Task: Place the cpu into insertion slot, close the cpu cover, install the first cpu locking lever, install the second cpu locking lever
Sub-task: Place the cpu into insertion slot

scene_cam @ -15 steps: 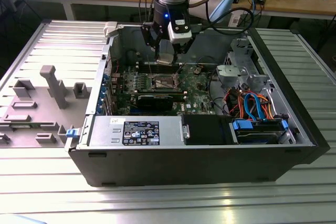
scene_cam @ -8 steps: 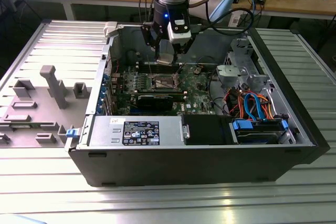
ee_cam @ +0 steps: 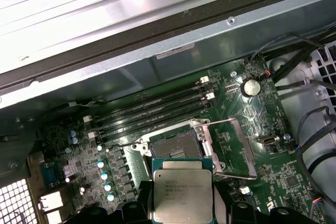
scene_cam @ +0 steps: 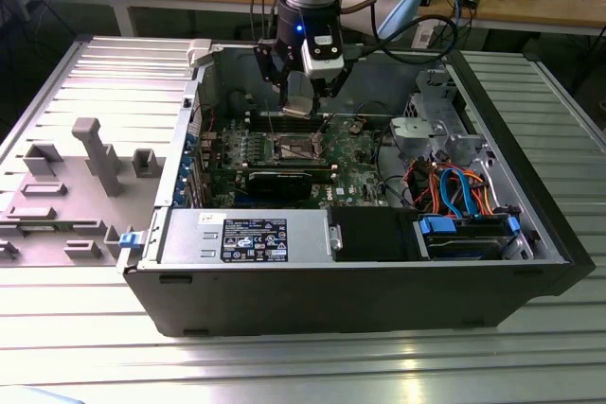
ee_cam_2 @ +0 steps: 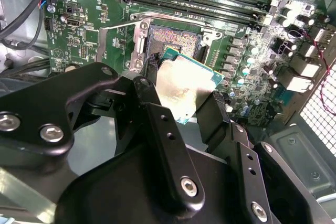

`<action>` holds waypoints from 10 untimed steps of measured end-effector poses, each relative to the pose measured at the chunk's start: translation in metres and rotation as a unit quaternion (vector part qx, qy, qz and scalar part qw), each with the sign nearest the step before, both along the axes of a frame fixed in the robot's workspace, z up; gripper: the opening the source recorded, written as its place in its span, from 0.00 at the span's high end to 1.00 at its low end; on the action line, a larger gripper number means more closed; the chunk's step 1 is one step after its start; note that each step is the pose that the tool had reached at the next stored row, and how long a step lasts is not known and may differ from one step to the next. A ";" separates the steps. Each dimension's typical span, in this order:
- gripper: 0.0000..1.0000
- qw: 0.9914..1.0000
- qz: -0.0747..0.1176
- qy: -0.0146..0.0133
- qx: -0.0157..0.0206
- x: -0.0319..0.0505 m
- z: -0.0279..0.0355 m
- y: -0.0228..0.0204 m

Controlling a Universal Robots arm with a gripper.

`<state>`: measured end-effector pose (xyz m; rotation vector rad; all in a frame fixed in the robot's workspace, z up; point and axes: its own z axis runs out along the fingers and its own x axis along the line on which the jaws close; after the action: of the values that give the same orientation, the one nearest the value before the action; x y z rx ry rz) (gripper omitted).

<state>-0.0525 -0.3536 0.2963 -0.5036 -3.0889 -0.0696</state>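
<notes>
The cpu (ee_cam_2: pixel 186 85) is a flat square chip with a silver top, and my gripper (ee_cam_2: pixel 184 95) is shut on it with a black finger on each side. In the first wrist view the cpu (ee_cam: pixel 182 192) hangs just short of the insertion slot (ee_cam: pixel 176 148), above the board and not seated. The slot (ee_cam_2: pixel 176 40) lies bare, dark brownish in the middle with a silver rim. The cpu cover (ee_cam: pixel 236 148), a thin silver frame, is swung open beside the slot. In the exterior view my gripper (scene_cam: pixel 301 103) holds the cpu (scene_cam: pixel 296 108) above the insertion slot (scene_cam: pixel 292 147) inside the open computer case.
Long memory slots (ee_cam: pixel 157 111) run beside the socket, with capacitors (ee_cam: pixel 105 174) on its other side. A long black card (scene_cam: pixel 284 180), the power supply (scene_cam: pixel 251 238), coloured cables (scene_cam: pixel 454 191) and a drive cage (scene_cam: pixel 436 125) crowd the case. A grey fixture with posts (scene_cam: pixel 95 153) lies at the exterior view's left.
</notes>
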 end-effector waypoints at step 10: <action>0.45 1.000 -0.009 0.000 0.000 0.0000 0.0000 0.0000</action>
<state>-0.0525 -0.3536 0.2963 -0.5305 -3.0848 -0.0697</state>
